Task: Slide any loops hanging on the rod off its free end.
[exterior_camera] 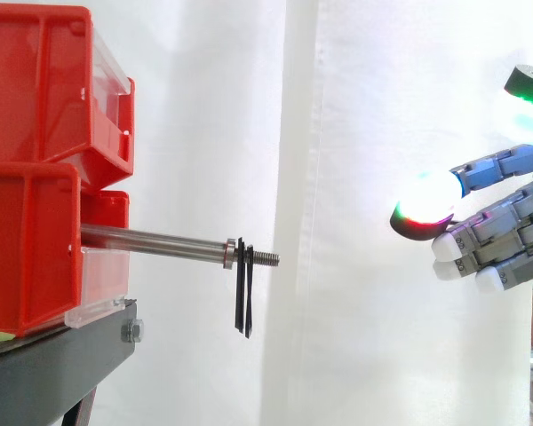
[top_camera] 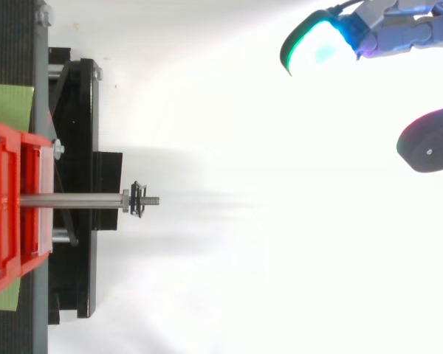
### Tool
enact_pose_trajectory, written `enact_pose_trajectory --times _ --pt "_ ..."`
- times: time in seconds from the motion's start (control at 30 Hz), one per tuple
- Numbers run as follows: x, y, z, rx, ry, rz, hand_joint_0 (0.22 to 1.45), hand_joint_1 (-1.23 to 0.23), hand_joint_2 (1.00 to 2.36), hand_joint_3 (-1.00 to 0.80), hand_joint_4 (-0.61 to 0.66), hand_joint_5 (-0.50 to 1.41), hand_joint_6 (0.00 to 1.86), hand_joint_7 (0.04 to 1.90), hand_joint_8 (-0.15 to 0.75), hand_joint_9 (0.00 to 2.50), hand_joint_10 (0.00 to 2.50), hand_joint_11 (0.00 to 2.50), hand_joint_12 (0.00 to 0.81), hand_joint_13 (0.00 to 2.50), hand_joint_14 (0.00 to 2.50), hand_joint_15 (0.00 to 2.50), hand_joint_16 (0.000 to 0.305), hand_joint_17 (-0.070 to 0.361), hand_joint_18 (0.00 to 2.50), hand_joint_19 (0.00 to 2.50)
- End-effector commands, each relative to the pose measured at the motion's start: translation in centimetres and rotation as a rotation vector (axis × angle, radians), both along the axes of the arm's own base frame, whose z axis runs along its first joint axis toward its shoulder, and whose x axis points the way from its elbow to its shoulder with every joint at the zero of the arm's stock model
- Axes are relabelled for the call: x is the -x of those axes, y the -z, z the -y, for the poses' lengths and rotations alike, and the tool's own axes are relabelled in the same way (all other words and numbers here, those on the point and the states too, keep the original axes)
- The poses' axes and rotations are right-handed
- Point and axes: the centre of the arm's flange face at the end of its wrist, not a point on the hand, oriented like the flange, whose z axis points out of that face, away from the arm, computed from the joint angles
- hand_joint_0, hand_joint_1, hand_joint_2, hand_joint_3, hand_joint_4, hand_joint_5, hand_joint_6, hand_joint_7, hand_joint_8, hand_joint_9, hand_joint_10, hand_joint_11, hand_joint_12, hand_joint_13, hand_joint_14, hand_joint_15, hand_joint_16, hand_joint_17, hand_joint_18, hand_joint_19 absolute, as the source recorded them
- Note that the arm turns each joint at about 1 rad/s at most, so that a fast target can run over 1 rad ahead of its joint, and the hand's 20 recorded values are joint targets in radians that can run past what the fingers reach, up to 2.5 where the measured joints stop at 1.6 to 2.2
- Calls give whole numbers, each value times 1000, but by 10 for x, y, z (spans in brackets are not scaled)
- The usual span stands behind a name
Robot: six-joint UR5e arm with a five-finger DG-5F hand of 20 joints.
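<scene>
A steel rod sticks out level from the lower red bin, ending in a threaded free tip. Thin black loops hang close together on the thread just past a collar, dangling below the rod; from above the loops sit near the rod's end. My hand hovers far to the right of the free end, at about rod height, holding nothing. Its fingers are loosely bent and spread, glowing pads facing the rod. From above, my fingers come in at the upper right.
Two red bins are stacked, the upper one above the lower, on a black stand. A white curtain hangs behind. Open space lies between the rod's tip and my hand.
</scene>
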Motion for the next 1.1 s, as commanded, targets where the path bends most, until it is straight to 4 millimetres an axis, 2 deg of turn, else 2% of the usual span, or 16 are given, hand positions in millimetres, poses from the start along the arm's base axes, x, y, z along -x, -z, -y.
enact_pose_trajectory --times 0.0,0.3,0.43,0.57,0.73,0.87,1.07 --pt "-2 2 -1 6 -3 7 551 -593 1000 -500 199 -184 502 727 251 597 0 0 296 336 0 0 39 88 322 223" --pt "-3 1 -6 57 -11 -10 552 -592 1000 -500 200 -183 502 726 250 599 0 0 296 340 0 0 39 89 325 227" --pt "5 9 -3 112 -24 -92 553 -592 1000 -500 200 -183 502 727 251 598 0 0 296 342 0 0 39 88 325 230" --pt "17 30 -8 235 -72 -185 554 -592 1000 -500 200 -183 502 727 251 602 0 0 294 345 0 0 39 88 330 229" --pt "10 47 -19 252 -85 -29 553 -593 1000 -500 203 -182 502 729 253 607 0 0 295 349 0 0 39 88 332 229" --pt "11 55 -24 271 -85 22 554 -592 1000 -500 201 -182 502 724 251 609 0 0 295 350 0 0 39 88 333 229" --pt "7 104 -28 286 -106 -35 556 -592 1000 -500 204 -182 502 729 251 608 0 0 295 350 0 0 39 88 336 231"
